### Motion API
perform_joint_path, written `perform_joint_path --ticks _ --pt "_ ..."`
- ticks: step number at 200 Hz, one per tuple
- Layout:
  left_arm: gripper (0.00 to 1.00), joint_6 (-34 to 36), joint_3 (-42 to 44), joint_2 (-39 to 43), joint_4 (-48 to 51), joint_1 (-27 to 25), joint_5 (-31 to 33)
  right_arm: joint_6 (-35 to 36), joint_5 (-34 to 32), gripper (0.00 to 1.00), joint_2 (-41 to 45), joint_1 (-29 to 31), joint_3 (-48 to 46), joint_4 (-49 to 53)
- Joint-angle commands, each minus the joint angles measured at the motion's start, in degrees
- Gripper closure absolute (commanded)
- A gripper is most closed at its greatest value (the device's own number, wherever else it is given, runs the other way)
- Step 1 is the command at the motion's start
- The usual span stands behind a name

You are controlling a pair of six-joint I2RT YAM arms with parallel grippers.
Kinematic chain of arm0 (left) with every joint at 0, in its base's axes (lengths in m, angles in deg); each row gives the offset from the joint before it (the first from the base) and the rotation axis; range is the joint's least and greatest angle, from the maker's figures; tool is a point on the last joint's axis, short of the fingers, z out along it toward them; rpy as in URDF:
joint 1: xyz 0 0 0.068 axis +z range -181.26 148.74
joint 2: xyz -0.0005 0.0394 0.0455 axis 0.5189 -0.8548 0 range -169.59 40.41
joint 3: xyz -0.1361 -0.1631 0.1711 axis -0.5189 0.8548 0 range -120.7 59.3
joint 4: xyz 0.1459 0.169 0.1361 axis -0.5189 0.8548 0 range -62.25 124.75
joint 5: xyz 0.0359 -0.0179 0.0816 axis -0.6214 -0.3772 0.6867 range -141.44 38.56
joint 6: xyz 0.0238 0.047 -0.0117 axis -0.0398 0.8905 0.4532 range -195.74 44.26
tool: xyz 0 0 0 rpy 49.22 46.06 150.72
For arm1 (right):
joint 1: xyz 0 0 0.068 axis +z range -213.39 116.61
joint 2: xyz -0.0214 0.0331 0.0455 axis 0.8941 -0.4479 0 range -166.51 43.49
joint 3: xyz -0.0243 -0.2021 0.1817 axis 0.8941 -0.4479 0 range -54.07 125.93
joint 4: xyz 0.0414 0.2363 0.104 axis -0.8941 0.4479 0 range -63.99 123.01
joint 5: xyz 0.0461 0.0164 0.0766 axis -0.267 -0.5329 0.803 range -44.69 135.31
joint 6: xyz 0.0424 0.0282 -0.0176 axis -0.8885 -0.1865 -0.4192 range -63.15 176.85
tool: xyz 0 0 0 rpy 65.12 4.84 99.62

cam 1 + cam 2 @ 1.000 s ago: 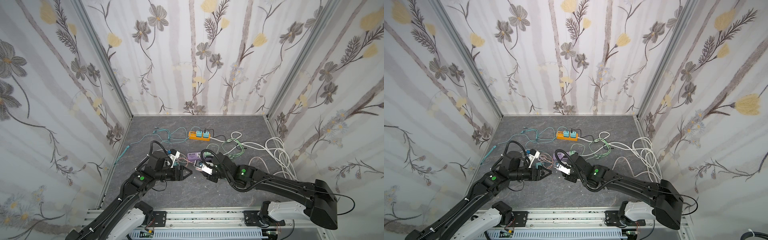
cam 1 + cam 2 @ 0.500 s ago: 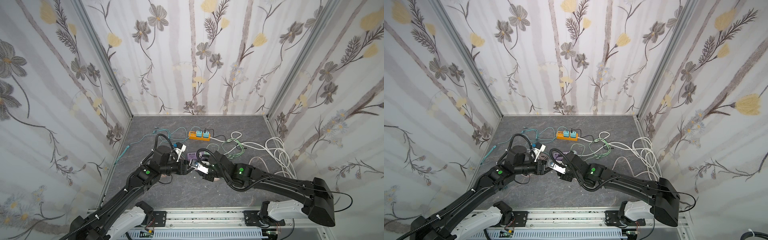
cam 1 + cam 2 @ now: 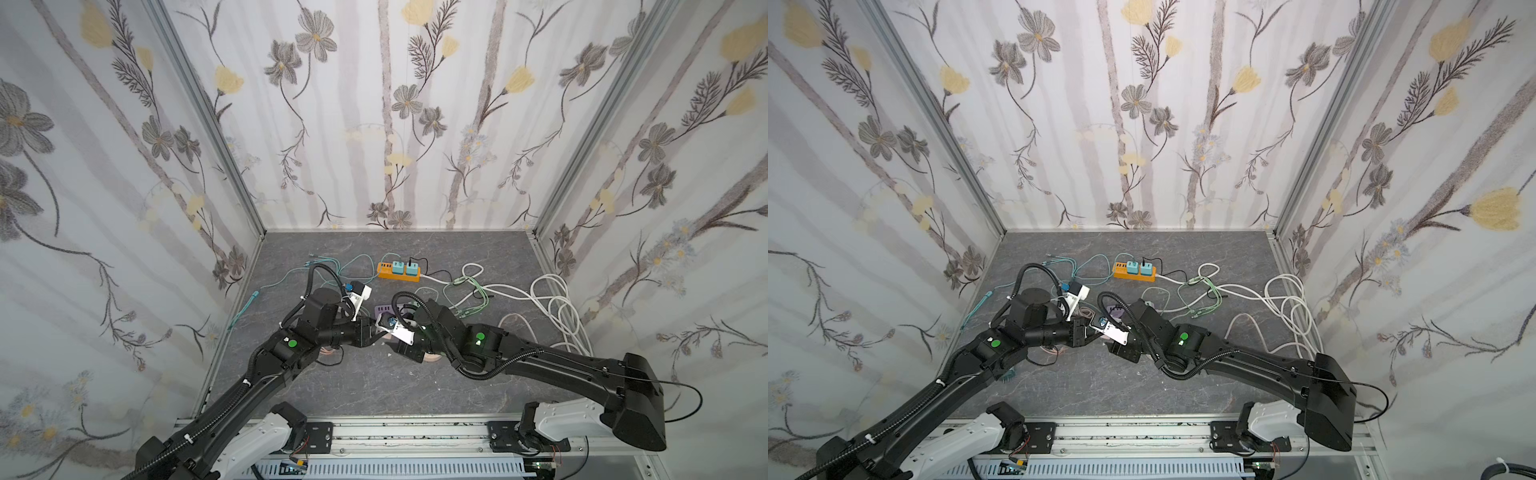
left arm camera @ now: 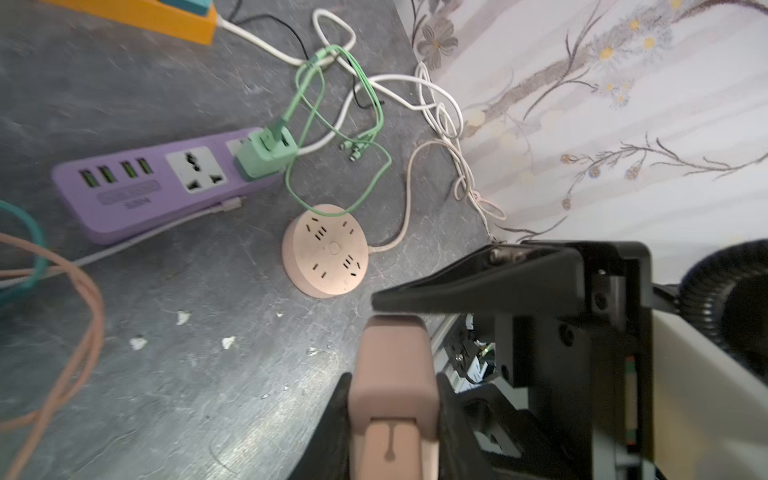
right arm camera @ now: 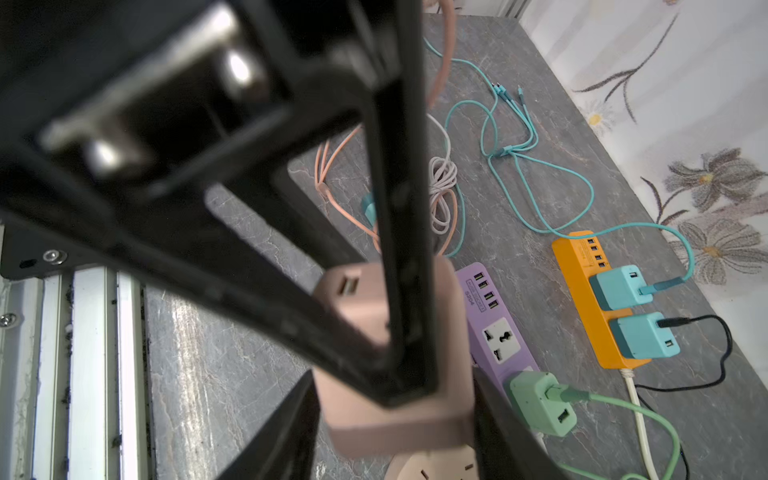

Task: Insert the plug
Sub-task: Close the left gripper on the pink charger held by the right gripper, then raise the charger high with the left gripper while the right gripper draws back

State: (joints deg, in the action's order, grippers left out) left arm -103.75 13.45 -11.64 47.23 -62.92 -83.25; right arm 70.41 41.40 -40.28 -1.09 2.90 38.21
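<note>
The pink plug (image 4: 392,357) is a boxy adapter with a USB port on its end, held above the grey floor. My left gripper (image 4: 392,388) is shut on it, one black finger against each side. My right gripper (image 5: 395,419) stands open around the same plug (image 5: 399,432), its jaws flanking it with little room. In both top views the two grippers meet tip to tip, left gripper (image 3: 376,332) against right gripper (image 3: 397,347), and the plug is hidden between them. A round pink socket (image 4: 324,251) lies on the floor just beyond.
A purple power strip (image 4: 137,195) carrying a green adapter (image 4: 266,156) lies beside the round socket. Farther back sits an orange strip (image 3: 399,272) with two teal adapters. White cable coils (image 3: 557,307) fill the right side; teal and pink cables trail on the left.
My left arm has risen a little beside the right gripper, and its jaws have closed on the plug. The right gripper's jaws have widened around the plug.
</note>
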Motion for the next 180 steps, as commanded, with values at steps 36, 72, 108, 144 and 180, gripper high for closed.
perform_joint_path --ticks 36,72,108,144,180 --pt "1.0 13.0 -20.2 -2.5 15.6 12.5 14.6 -17.0 -17.8 0.01 9.9 -4.8 -10.3 -15.2" --pt "1.0 19.9 -44.8 -14.0 19.9 18.9 20.8 -24.0 -23.1 0.01 15.9 -9.9 -13.1 -14.3" --pt "1.0 22.2 -78.0 -28.7 23.3 27.5 22.4 -25.1 -23.6 0.01 16.7 -12.6 -12.8 -12.4" --pt "1.0 19.8 -105.2 -39.1 34.4 29.9 19.2 -24.3 -23.9 0.01 14.4 -13.0 -11.8 -12.9" --pt "1.0 12.3 -84.2 -27.9 24.2 29.9 7.6 -22.2 -16.4 0.01 11.3 -13.2 -10.1 -14.7"
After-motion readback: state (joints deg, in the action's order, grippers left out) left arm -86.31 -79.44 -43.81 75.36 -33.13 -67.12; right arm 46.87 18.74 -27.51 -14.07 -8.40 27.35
